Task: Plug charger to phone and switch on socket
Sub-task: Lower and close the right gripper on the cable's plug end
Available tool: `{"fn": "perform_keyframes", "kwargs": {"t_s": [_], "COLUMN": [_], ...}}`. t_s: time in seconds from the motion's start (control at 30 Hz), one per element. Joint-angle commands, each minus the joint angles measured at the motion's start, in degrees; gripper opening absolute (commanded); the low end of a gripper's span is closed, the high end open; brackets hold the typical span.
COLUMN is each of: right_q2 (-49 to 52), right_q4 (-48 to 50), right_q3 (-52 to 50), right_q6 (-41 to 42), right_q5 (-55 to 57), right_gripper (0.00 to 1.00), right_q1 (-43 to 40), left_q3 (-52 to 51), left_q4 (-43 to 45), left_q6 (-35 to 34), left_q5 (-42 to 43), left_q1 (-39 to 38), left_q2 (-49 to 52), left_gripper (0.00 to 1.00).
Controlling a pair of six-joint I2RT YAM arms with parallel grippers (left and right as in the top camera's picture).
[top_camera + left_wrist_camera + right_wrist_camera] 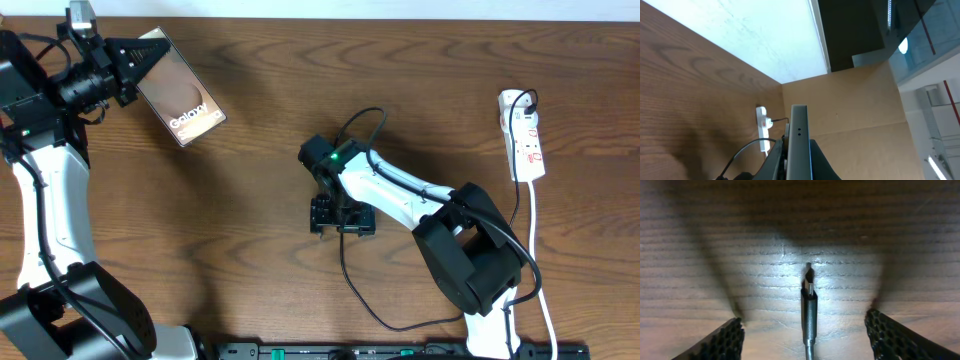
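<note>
phone (182, 100) left, charger (809, 314) between — socket (524, 135) right

This looks like a robotics lab: a left arm (48, 215) and a right arm (400, 195), both white and black, stand at a wood-grain table (280, 110) with a black rail (420, 352) along its front edge. Past the table are plain brown board (855, 105), a glass partition (932, 55) and strip lights (889, 15) — an indoor work bay.

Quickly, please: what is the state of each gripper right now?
Left gripper: closed, holding the phone.
Right gripper: open, standing either side of the charger plug, not gripping it.
</note>
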Motion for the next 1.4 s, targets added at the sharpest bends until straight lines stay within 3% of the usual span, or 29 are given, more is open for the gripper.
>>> {"fn": "perform_keyframes", "kwargs": {"t_s": [0.0,0.7,1.37], "right_q2": [0.2,0.2,0.2], "right_q4": [0.2,0.2,0.3], "right_q3": [-0.4,-0.4,-0.4], "right_q6": [0.0,0.0,0.0], "right_q5": [0.5,0.5,0.5], "right_gripper": [0.74,0.37,0.21], "right_q1": [-0.3,-0.3,-0.3], "left_q3": [0.1,0.1,0.1], "left_q4": [0.3,0.3,0.3], "left_q6": [0.8,1.0,1.4], "left_q5": [2.0,2.0,2.0], "left_q1": [0.1,0.1,0.1], "left_q2": [-0.2,-0.2,-0.2], "left_gripper": [0.07,0.07,0.07]}}
